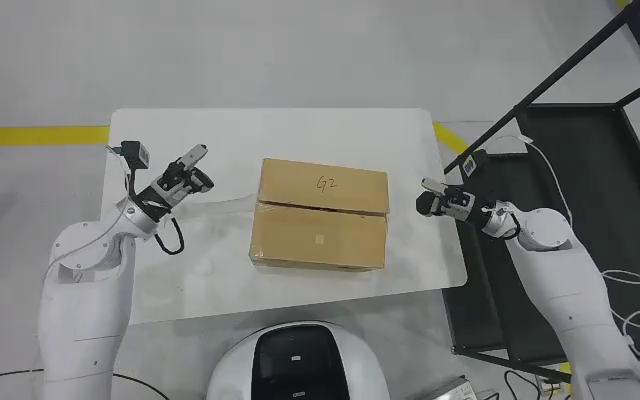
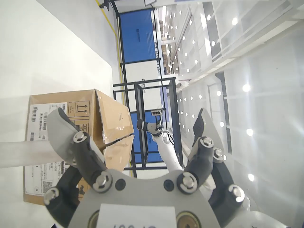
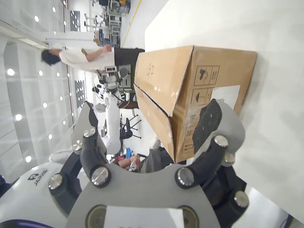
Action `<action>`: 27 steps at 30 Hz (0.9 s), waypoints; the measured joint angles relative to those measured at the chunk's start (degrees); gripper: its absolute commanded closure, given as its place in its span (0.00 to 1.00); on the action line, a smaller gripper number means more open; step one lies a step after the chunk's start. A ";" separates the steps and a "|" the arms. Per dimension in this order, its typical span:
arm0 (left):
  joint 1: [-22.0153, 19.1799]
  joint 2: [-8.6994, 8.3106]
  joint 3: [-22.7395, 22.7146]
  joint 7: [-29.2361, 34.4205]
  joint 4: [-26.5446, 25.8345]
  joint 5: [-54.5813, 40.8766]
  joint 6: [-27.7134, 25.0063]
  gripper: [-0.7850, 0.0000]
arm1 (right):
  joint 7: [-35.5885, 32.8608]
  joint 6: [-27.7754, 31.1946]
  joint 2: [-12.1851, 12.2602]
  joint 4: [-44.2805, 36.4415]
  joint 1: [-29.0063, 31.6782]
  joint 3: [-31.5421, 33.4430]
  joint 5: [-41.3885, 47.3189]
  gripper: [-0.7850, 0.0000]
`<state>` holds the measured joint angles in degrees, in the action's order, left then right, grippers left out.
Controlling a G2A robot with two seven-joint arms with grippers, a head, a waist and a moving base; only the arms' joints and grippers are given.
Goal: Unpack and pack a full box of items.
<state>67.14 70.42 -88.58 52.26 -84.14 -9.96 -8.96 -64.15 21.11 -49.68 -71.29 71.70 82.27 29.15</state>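
A closed brown cardboard box (image 1: 320,213) sits at the middle of the white desk (image 1: 230,140). Its two top flaps meet along a ragged seam, so whatever is inside is hidden. A small handwritten mark on the flap farther from the robot reads "G2". The left hand (image 1: 200,167) hangs above the desk off the box's left end, apart from it, jaws spread wide and holding nothing. The right hand (image 1: 424,195) hangs off the box's right end near the desk's edge, likewise spread and empty. In the left wrist view, one of that hand's fingers (image 2: 60,131) covers part of the white label on the box's end face. In the right wrist view, a dark finger pad hides some of the printed symbols on the other end. A black metal rack (image 1: 590,160) stands just beside the desk on the right, cut off by the frame.
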 measured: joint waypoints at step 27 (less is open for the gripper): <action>-6.79 -0.55 1.73 9.63 8.71 -5.74 -3.65 0.00 | -7.32 7.90 -1.38 3.06 -3.17 -5.54 2.03 0.00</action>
<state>60.34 69.87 -86.85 61.89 -75.43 -15.70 -12.61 -71.47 29.01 -51.05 -68.24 68.54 76.74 31.18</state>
